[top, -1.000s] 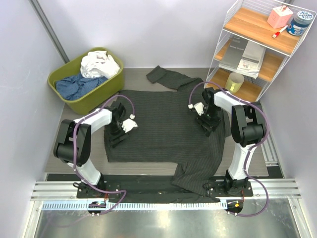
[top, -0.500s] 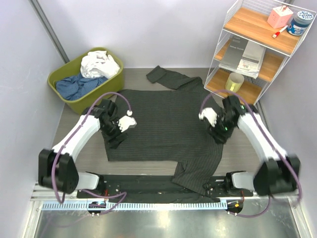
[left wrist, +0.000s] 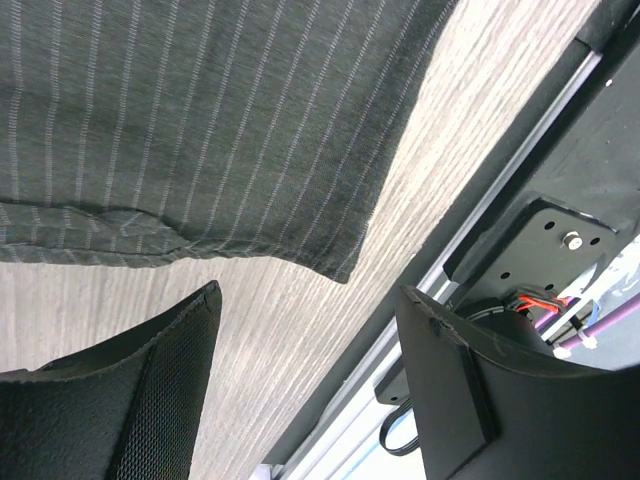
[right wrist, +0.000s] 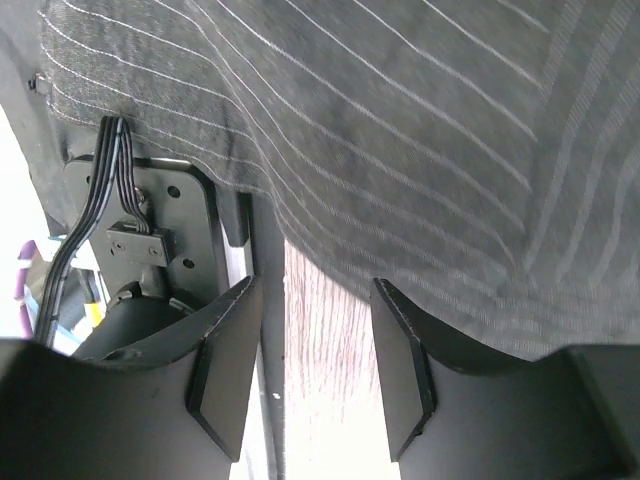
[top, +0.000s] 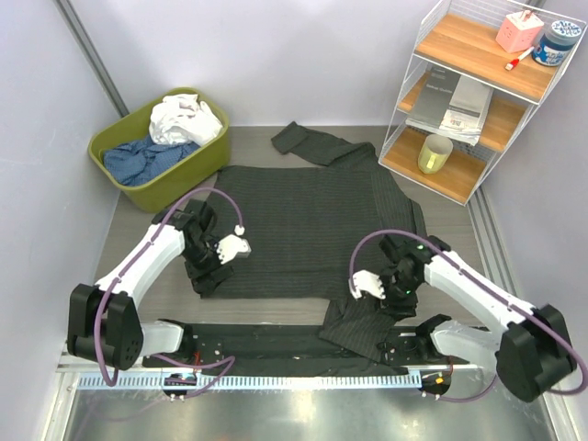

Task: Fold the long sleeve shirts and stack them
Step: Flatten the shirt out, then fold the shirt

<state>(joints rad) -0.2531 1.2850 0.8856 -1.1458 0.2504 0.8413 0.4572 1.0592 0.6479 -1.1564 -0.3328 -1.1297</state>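
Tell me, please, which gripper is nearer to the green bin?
Left. The left gripper hovers at the shirt's left edge, close to the green bin; the right gripper is across the shirt.

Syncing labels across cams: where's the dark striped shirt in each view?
Top external: shirt spread flat mid-table, one sleeve hanging over the near edge.
Left wrist: shirt upper left, hem corner pointing down-right.
Right wrist: shirt fills top and right.
Shared landmark: wood-grain table.
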